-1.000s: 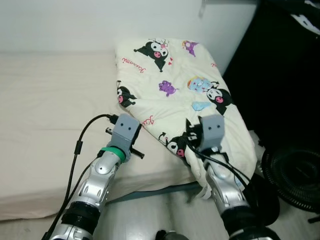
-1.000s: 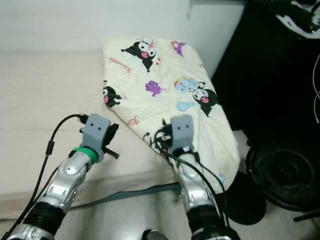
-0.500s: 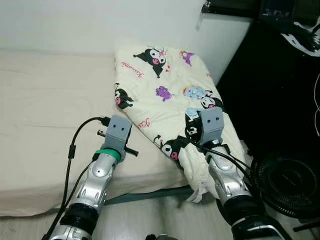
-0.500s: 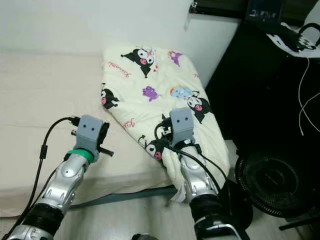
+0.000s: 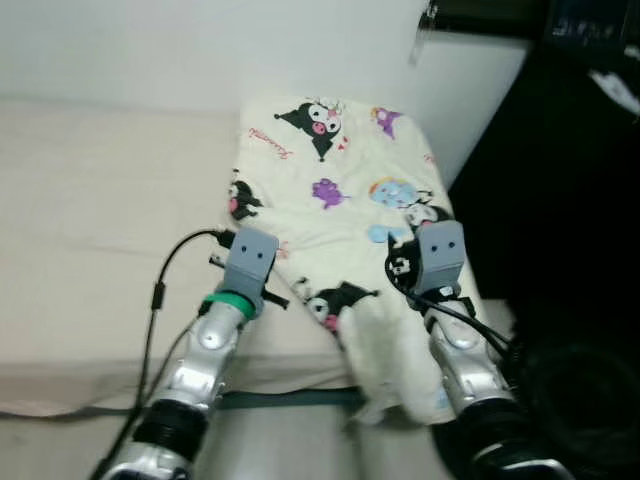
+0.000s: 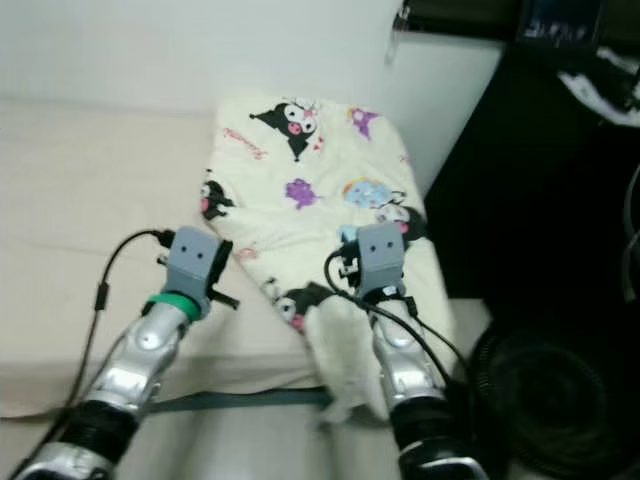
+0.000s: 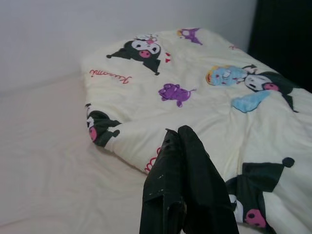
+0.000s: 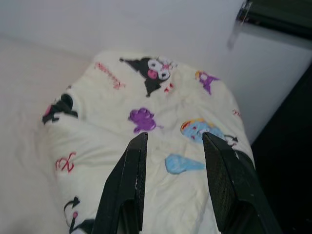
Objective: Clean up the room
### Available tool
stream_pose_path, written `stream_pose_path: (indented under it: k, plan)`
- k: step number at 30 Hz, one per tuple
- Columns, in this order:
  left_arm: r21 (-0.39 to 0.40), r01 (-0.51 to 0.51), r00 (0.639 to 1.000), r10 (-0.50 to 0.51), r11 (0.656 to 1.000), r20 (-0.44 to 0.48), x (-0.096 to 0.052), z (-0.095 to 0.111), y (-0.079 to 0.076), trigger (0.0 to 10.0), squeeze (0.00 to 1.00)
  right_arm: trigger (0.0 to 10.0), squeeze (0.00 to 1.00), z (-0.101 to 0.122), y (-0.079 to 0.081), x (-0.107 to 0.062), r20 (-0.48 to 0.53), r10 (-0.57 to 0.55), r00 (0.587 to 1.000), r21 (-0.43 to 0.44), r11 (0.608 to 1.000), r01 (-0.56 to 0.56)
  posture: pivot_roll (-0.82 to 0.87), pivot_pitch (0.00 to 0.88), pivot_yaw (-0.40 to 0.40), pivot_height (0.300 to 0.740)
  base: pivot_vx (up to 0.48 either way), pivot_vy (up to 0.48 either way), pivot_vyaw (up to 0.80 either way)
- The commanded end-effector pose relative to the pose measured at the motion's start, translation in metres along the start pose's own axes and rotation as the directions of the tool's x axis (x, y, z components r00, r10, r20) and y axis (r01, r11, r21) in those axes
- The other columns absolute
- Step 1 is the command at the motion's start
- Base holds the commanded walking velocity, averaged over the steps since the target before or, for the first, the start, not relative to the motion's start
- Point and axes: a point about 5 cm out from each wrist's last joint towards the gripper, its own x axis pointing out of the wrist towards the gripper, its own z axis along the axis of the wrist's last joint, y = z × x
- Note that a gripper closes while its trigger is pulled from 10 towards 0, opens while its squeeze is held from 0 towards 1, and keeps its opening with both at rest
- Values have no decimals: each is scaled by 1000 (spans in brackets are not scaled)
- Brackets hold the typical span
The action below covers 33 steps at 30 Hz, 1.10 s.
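Writing on the cartoon blanket

The cream blanket [image 7: 195, 97] carries small red script words printed beside the black cartoon figures, but the letters are too small and blurred, so no word can be read surely.

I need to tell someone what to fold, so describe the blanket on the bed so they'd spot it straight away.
Find the bed with its plain beige sheet against the white wall. At its right end, beside the black furniture, lies the blanket, one corner hanging off the edge. It alone is cream, printed with black, purple and blue cartoon characters.
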Motion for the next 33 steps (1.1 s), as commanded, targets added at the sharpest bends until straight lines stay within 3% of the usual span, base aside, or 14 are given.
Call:
stream_pose_path:
  k: [1,14,23,33]
  plan:
    - [-6,1,999,-1,1000,-35,-3,-8,-2,10000,0,10000,0,-8,2,-4,-30,5,1000,3,1000,-5,-26,17,-34,722,0,-296,0]
    - [-28,-31,996,28,999,-79,0,-12,1,10000,0,10000,0,-8,2,-6,-25,-3,1000,12,1000,4,-33,27,-23,722,0,-23,0]
    - [-29,-33,996,30,999,-86,0,-12,1,10000,0,10000,0,-9,2,-7,-26,-5,1000,13,1000,6,-34,28,-23,722,0,384,0]
    - [-29,-32,998,30,999,-61,1,-9,1,10000,0,10000,0,-9,3,-7,-25,-5,1000,15,1000,5,-32,32,-19,722,0,0,0]
